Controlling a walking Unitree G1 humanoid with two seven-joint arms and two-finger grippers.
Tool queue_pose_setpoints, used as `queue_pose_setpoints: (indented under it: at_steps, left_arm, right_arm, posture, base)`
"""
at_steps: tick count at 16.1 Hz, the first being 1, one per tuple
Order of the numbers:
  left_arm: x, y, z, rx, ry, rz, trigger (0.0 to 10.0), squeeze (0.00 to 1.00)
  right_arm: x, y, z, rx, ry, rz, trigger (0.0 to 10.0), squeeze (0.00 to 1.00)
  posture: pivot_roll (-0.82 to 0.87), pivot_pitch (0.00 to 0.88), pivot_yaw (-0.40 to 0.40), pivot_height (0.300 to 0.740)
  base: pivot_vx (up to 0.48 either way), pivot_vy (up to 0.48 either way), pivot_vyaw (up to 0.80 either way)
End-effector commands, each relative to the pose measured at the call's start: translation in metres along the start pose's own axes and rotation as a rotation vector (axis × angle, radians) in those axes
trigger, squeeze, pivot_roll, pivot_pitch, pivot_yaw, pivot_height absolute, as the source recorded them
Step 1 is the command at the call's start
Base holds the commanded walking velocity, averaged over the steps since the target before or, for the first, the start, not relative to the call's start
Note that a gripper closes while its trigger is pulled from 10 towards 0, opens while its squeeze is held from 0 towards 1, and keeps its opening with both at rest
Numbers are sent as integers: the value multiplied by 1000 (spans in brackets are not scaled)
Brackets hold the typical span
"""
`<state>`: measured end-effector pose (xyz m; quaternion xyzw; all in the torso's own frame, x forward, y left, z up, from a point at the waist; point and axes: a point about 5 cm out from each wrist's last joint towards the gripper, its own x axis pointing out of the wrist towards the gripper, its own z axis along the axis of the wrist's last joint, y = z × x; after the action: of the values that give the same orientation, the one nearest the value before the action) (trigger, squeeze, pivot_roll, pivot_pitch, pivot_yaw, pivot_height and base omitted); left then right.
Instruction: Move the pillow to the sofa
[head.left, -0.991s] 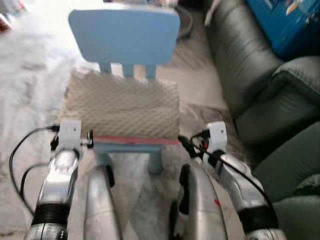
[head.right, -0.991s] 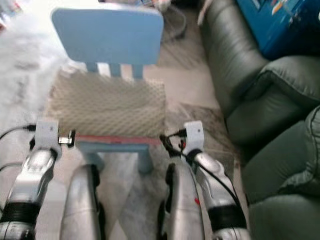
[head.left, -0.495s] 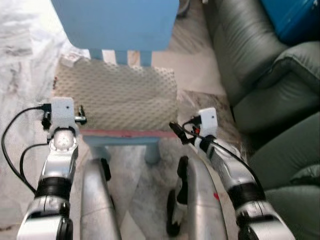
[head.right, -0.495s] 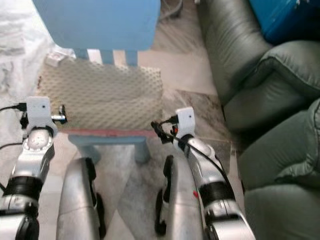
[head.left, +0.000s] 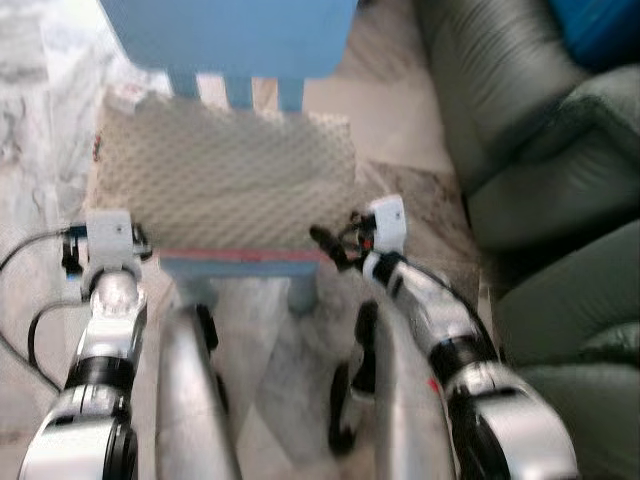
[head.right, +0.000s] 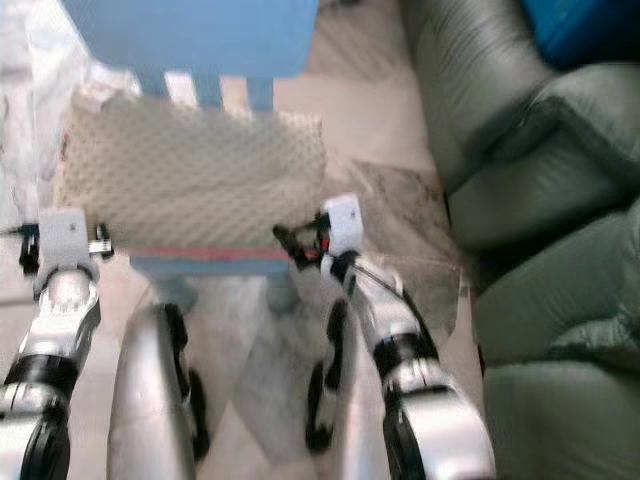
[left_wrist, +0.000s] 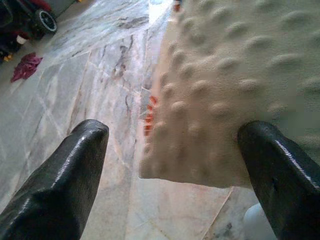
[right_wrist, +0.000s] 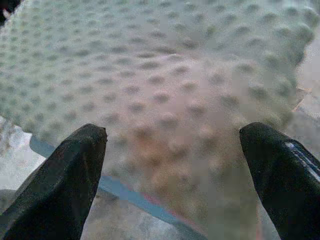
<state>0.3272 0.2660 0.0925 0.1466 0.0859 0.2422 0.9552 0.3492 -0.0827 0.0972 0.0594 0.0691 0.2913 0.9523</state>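
Note:
A beige bumpy pillow (head.left: 225, 175) lies flat on the seat of a small light-blue chair (head.left: 230, 30) right in front of me. The dark green sofa (head.left: 520, 130) stands to the right of the chair. My left gripper (left_wrist: 175, 132) is open at the pillow's front left corner, and the corner lies between its fingers (left_wrist: 75, 170). My right gripper (head.left: 330, 245) reaches the pillow's front right corner. It is open too, with the pillow's side spread between its fingers (right_wrist: 75, 165).
The chair's front edge (head.left: 240, 262) is blue with a red strip, just beyond my wrists. Marble floor (head.left: 400, 150) separates chair and sofa. A blue object (head.left: 605, 20) sits behind the sofa at top right. My own legs (head.left: 190, 400) are below.
The camera has tipped down and come closer to the chair. My right gripper has swung left, up to the pillow's right corner. The left gripper stays by the left corner.

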Motion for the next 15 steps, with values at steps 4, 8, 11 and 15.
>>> queue_pose_setpoints:
  at_steps: [4,8,11,15]
  left_arm:
    - [4,1,2,-41,-9,-23,10000,0]
    - [4,-16,-4,-104,52,-105,10000,0]
    - [1,-27,-9,-127,76,-161,10000,0]
    - [-1,-34,-10,-143,66,-203,10000,0]
  right_arm:
    - [5,0,9,3,-60,-63,10000,0]
    - [-3,-9,-10,-34,3,-155,10000,0]
    - [-5,-13,-17,-36,35,-218,10000,0]
    - [-4,-17,-18,-96,53,-326,10000,0]
  posture:
    - [48,375,-126,531]
    - [36,385,-136,531]
    - [30,391,-140,531]
    - [40,401,-138,531]
  base:
    - [0,0,178]
    - [0,0,0]
    - [0,0,0]
    - [0,0,0]
